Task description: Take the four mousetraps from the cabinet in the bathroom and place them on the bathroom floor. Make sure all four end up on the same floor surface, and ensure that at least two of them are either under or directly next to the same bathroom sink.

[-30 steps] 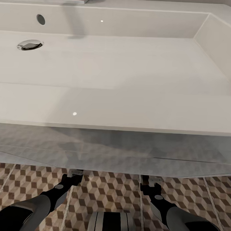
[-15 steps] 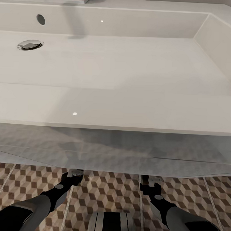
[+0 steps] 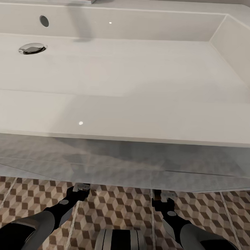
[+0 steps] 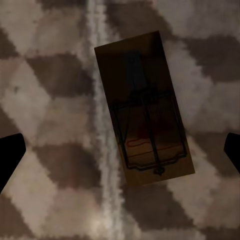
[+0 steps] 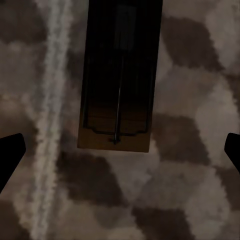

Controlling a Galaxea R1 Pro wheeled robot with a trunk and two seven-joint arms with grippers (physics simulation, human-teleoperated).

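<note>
Showing no legible brand, label or writing anywhere, the two wrist views each frame one flat rectangular dark-brown mousetrap with thin metal wire parts. The left-wrist mousetrap (image 4: 143, 109) lies flat on the cube-patterned brown, beige and white tiled bathroom floor (image 4: 50, 150), slightly skewed, just beside a pale grout line (image 4: 102, 130); a faint red mark sits on its board beneath the wire frame. The left gripper (image 4: 120, 155) has its dark fingertips (image 4: 10, 152) spread wide at opposite picture edges, clear of the trap. The right-wrist mousetrap (image 5: 120, 75) lies flat on the same tile pattern, squarer to the view, a grout line (image 5: 50, 115) near it. The right gripper (image 5: 120, 150) likewise has its fingertips (image 5: 10, 150) far apart, touching nothing. In the head view, the wide white rectangular bathroom sink (image 3: 125, 114), with chrome drain (image 3: 32, 48), stands close ahead; both grippers (image 3: 79, 188) (image 3: 165, 196) reach down at the front edge of the vanity beneath it, over the floor (image 3: 115, 207).
</note>
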